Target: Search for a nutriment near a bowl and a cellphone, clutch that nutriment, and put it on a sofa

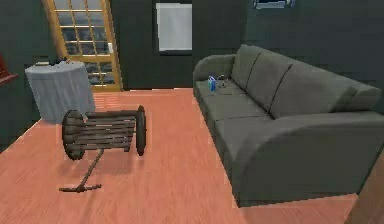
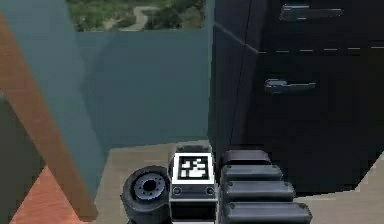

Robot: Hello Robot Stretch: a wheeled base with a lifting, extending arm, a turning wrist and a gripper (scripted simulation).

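A big dark sofa [image 1: 290,110] stands on the forward view's right, on a red-brown wood floor [image 1: 170,170]. On its far seat, close to the armrest, lies a small blue thing [image 1: 218,85]. It is too tiny for me to say if it is food. Out on the floor stands a slatted wooden thing with two round ends, with a dark T-ended handle joined to it. Behind it is a little table [image 1: 60,90] with a grey cloth, beside a glass door [image 1: 88,40]. A white board [image 1: 174,27] hangs on the wall.

In the arm side view, the arm [image 2: 255,190] sits low, with a white square [image 2: 194,168] with black marks on it. Left of that is the wrist joint, a dark round lump. The gripper is out of view, so I cannot tell if it has hold of anything. A tall black cupboard [image 2: 300,90] stands behind the arm.
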